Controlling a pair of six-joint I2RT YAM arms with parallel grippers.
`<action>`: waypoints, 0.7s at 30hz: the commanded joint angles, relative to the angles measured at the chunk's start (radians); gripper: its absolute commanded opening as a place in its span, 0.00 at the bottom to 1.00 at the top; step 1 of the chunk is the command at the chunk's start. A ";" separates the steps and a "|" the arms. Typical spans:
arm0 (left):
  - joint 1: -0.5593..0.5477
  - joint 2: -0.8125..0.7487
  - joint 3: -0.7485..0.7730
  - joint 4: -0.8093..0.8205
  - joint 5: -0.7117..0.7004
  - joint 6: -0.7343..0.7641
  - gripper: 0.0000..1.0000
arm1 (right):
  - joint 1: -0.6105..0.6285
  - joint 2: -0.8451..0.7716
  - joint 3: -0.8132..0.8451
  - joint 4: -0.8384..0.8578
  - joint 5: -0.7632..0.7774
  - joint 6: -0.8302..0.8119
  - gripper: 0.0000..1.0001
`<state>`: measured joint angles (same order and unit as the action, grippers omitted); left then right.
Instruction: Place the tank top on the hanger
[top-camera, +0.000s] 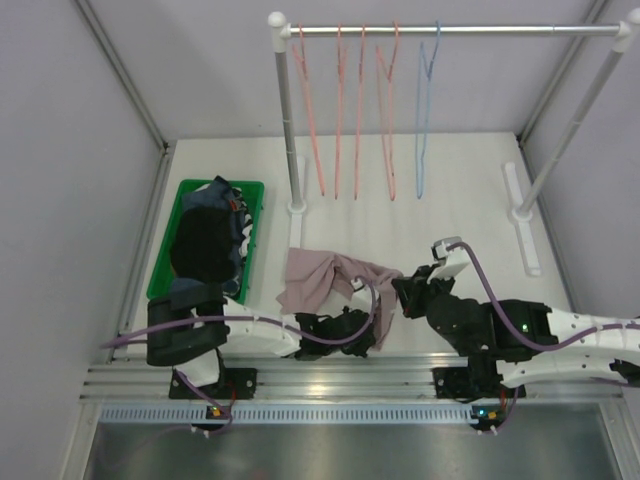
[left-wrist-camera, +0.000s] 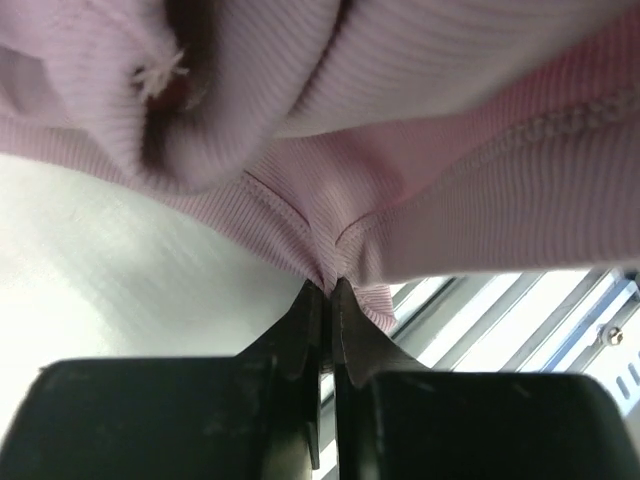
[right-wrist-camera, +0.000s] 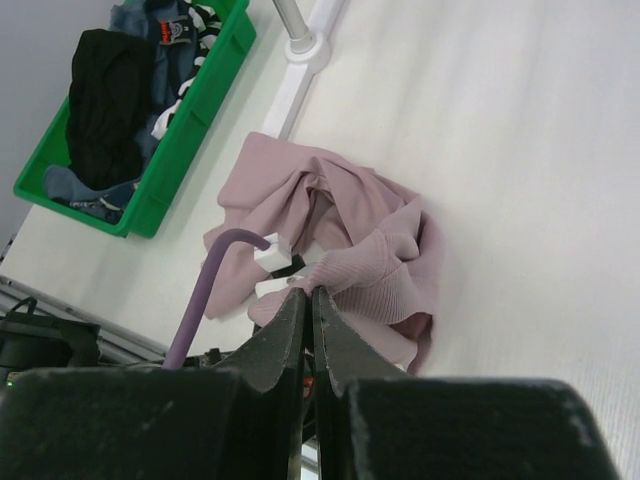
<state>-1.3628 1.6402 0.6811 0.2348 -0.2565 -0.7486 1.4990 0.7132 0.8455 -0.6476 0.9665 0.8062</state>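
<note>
The dusty pink tank top (top-camera: 318, 280) lies crumpled on the white table near the front, with one part lifted. My left gripper (top-camera: 366, 324) is under its right front part; in the left wrist view the gripper (left-wrist-camera: 328, 287) is shut on a fold of the ribbed fabric (left-wrist-camera: 420, 120). My right gripper (top-camera: 403, 288) is at the top's right corner; in the right wrist view the gripper (right-wrist-camera: 308, 291) is shut, its tips pinching a ribbed edge of the tank top (right-wrist-camera: 350, 220). The light-blue hanger (top-camera: 428, 110) hangs on the rail at the back.
Several pink wire hangers (top-camera: 345, 110) hang left of the blue one on the rack rail (top-camera: 460, 30). The rack's left post (top-camera: 290, 140) stands just behind the top. A green bin (top-camera: 255, 205) of dark clothes sits at the left and also shows in the right wrist view (right-wrist-camera: 190, 120).
</note>
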 joint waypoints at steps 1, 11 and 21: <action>-0.013 -0.084 0.035 -0.098 -0.047 0.002 0.00 | 0.018 -0.015 0.029 -0.007 0.020 0.008 0.00; -0.021 -0.537 0.254 -0.566 -0.223 0.066 0.00 | 0.017 -0.023 0.141 -0.006 0.060 -0.087 0.00; -0.021 -0.543 0.817 -0.877 -0.466 0.273 0.00 | 0.018 0.018 0.389 0.132 0.086 -0.353 0.00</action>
<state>-1.3792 1.0851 1.3361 -0.5438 -0.5983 -0.5819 1.4990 0.7193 1.1400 -0.6281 1.0138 0.5877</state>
